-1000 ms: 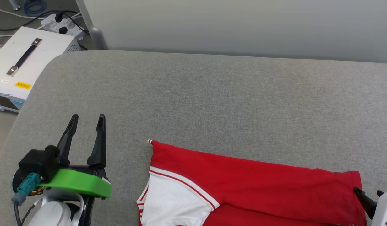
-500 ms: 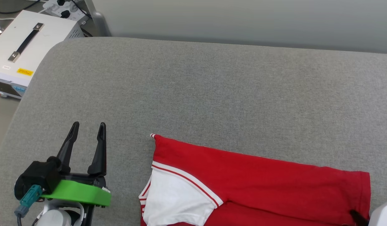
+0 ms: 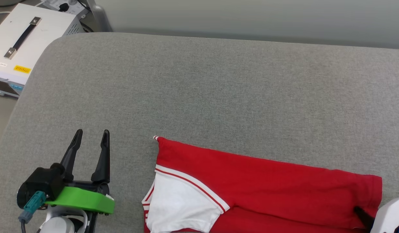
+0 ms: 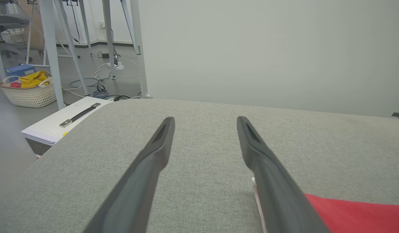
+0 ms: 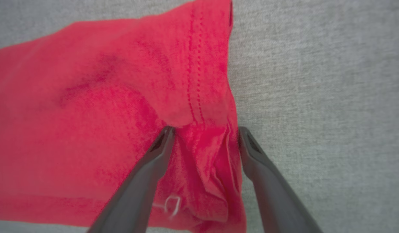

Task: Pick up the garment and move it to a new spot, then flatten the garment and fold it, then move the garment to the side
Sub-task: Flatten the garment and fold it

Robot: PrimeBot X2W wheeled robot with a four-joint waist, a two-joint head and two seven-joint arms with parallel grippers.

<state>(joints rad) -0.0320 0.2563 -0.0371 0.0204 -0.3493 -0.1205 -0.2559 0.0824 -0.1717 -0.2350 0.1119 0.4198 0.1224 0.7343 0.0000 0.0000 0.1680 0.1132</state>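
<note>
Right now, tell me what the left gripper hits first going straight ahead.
For the left gripper, the way looks free over the grey surface; likely the pale wall beyond. The garment lies aside.

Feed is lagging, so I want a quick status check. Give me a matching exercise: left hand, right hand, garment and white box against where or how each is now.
1 left hand
2 right hand
3 garment
4 white box

a lying on the grey surface
b open, astride a red hem
c off the surface, far left
d open over bare grey surface

Pairs: 1-d, 2-b, 3-a, 4-c
</note>
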